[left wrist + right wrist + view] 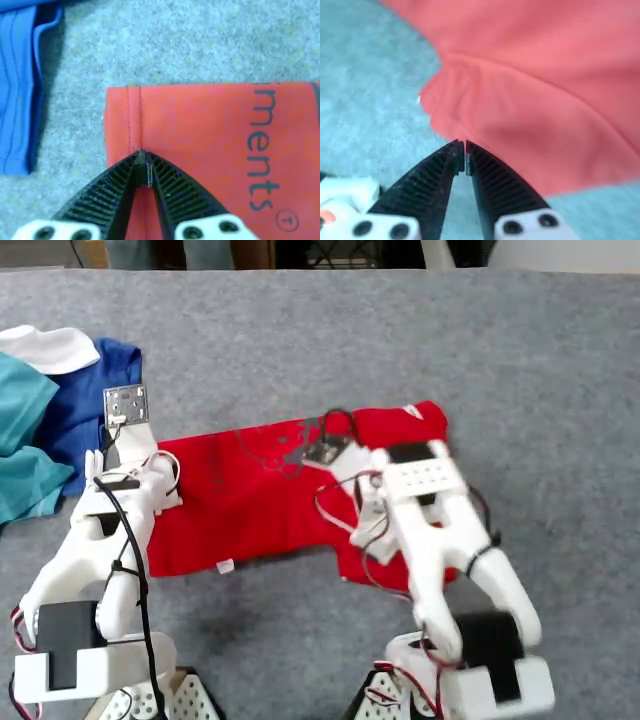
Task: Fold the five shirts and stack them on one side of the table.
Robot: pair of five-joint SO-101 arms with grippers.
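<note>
The high view shows a red shirt (250, 505) of soft cloth with dark lettering, spread across the middle of the grey felt-covered table (520, 370). At the table's left edge lie a blue shirt (95, 400), a teal shirt (22, 440) and a white shirt (50, 345), partly overlapping.

The left wrist view shows the left gripper (142, 159) with its jaws together, tips touching the red shirt by a stitched hem. The cloth lies flat there, and the blue shirt lies just beside it.

The right wrist view shows the right gripper (464, 150) shut and empty, moving just above the edge of the red shirt.
</note>
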